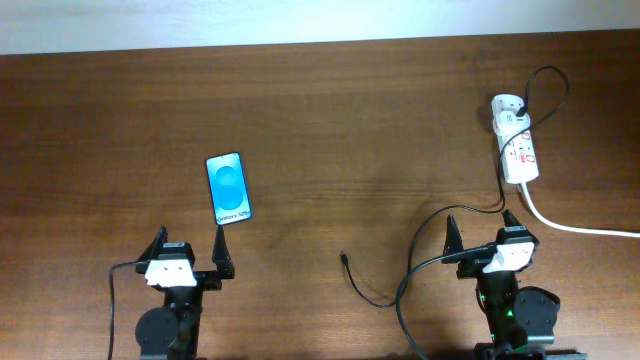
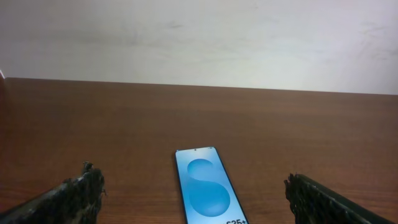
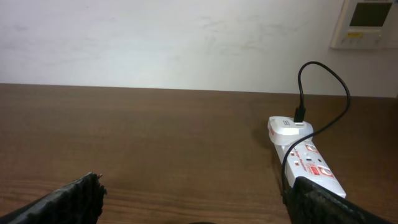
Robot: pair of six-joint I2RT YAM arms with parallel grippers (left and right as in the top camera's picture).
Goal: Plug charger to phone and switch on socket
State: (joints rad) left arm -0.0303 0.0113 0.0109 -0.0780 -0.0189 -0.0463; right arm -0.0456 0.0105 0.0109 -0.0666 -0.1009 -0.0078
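The phone (image 1: 229, 188) lies flat on the table left of centre, blue screen up; in the left wrist view it (image 2: 204, 193) lies just ahead, between the fingers. My left gripper (image 1: 191, 250) is open and empty, just short of the phone's near end. The socket (image 1: 517, 140) lies at the far right with a plug in its far end; the right wrist view shows it (image 3: 305, 157) ahead on the right. The charger cable (image 1: 425, 225) runs from that plug down to its free tip (image 1: 344, 256) at centre front. My right gripper (image 1: 482, 228) is open and empty, near the socket's front end.
A thick white cord (image 1: 580, 228) leaves the socket toward the right edge. A white wall lies behind the table's far edge (image 2: 199, 84). A wall controller panel (image 3: 367, 22) hangs at upper right. The robots' own black cables (image 1: 405, 310) loop near the right base.
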